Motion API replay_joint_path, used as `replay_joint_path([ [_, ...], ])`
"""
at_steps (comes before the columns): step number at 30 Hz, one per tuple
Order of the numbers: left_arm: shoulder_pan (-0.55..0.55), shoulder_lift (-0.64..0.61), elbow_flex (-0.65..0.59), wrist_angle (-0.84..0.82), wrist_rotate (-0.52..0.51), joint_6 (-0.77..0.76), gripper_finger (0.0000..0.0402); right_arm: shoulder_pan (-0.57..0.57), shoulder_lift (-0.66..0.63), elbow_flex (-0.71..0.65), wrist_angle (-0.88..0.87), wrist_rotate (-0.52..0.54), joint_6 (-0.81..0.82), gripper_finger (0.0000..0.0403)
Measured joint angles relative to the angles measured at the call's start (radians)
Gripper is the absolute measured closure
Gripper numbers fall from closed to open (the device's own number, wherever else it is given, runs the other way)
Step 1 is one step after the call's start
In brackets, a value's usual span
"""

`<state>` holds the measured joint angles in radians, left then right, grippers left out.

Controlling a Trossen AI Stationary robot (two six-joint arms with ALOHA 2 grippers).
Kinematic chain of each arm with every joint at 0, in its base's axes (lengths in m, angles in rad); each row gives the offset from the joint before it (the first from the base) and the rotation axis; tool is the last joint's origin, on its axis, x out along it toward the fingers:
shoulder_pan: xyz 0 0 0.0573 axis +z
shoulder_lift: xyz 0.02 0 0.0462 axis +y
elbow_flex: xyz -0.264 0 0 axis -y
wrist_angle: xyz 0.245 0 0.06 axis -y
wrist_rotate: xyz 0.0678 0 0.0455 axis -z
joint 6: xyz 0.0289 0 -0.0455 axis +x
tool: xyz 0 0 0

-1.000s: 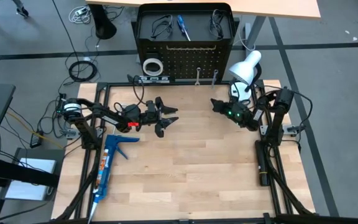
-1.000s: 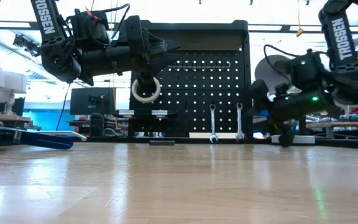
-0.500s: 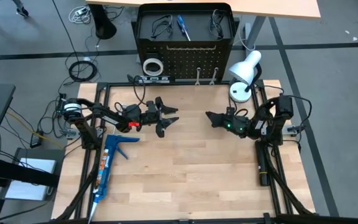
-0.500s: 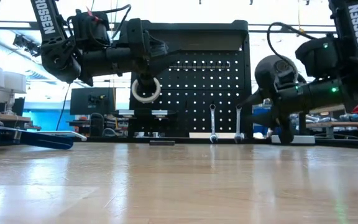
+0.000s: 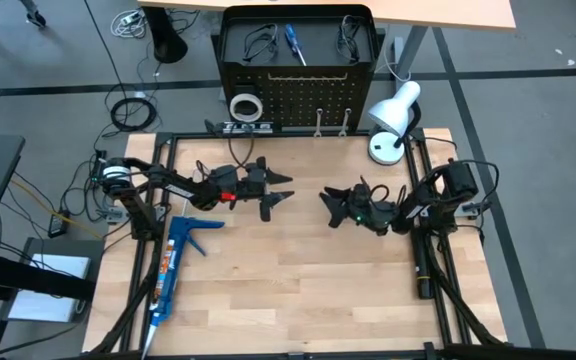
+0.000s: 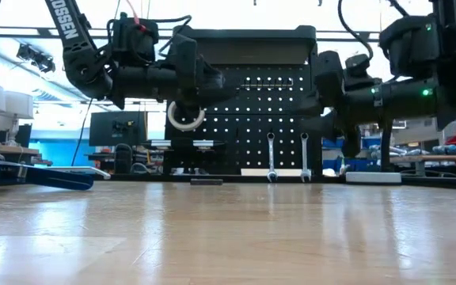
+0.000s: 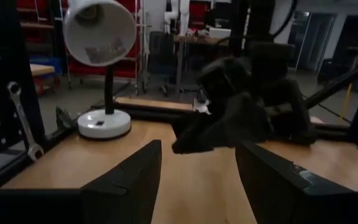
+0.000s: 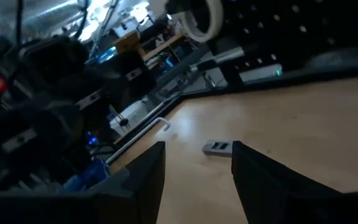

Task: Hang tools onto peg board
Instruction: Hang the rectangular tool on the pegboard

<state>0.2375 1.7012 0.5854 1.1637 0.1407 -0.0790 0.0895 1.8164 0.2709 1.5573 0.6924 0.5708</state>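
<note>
High view: nearest, a blue caulk gun (image 5: pixel 173 262) is seen on the surface (image 5: pixel 298 280). Mid-surface, the left pincer (image 5: pixel 276 190) and right pincer (image 5: pixel 330 203) are held spread and empty, facing each other. Beyond, wrenches (image 5: pixel 318 122) and tape (image 5: pixel 244 106) are hung on the pegboard (image 5: pixel 298 95). A further tool must be sought next, it is judged.

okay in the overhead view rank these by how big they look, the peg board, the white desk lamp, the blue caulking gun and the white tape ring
Largest to smallest as seen from above:
1. peg board
2. blue caulking gun, long but narrow
3. white desk lamp
4. white tape ring
The lamp is more compact than the gun, so that pair is the closest call.
</note>
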Motion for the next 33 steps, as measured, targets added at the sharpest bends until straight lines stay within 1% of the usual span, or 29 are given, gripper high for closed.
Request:
replay_joint_path([
  [4, 0.0, -0.012, 0.0, 0.029, -0.007, 0.031, 0.019, 0.038, 0.0, 0.03, 0.0, 0.003, -0.135, 0.0216],
  [9, -0.004, -0.048, -0.033, 0.039, -0.013, 0.083, 0.019, 0.078, 0.0, 0.074, 0.002, 0.006, -0.309, 0.0216],
  [13, -0.004, -0.112, -0.072, 0.055, -0.02, 0.073, 0.019, 0.094, -0.005, 0.093, -0.001, 0.001, -0.409, 0.0216],
  [15, -0.009, -0.151, -0.096, 0.015, -0.051, 0.057, 0.019, 0.098, -0.014, 0.096, -0.002, -0.007, -0.425, 0.0216],
  [18, -0.033, -0.21, -0.121, -0.105, -0.162, 0.065, 0.019, 0.105, -0.032, 0.095, -0.004, -0.012, -0.48, 0.0216],
  [21, -0.067, -0.247, -0.125, -0.264, -0.319, 0.122, 0.0191, 0.107, -0.051, 0.095, -0.016, -0.014, -0.554, 0.0216],
  [23, -0.073, -0.254, -0.121, -0.368, -0.38, 0.128, 0.0191, 0.1, -0.073, 0.097, -0.061, -0.037, -0.572, 0.0216],
  [25, -0.061, -0.253, -0.105, -0.487, -0.384, 0.113, 0.0191, 0.078, -0.108, 0.101, -0.151, -0.093, -0.564, 0.0216],
  [29, -0.019, -0.249, -0.041, -0.724, -0.325, 0.071, 0.0191, 0.046, -0.177, 0.13, -0.356, -0.179, -0.523, 0.0216],
  [33, 0.018, -0.248, 0.012, -0.845, -0.324, 0.09, 0.0191, 0.039, -0.247, 0.162, -0.488, -0.22, -0.554, 0.0216],
])
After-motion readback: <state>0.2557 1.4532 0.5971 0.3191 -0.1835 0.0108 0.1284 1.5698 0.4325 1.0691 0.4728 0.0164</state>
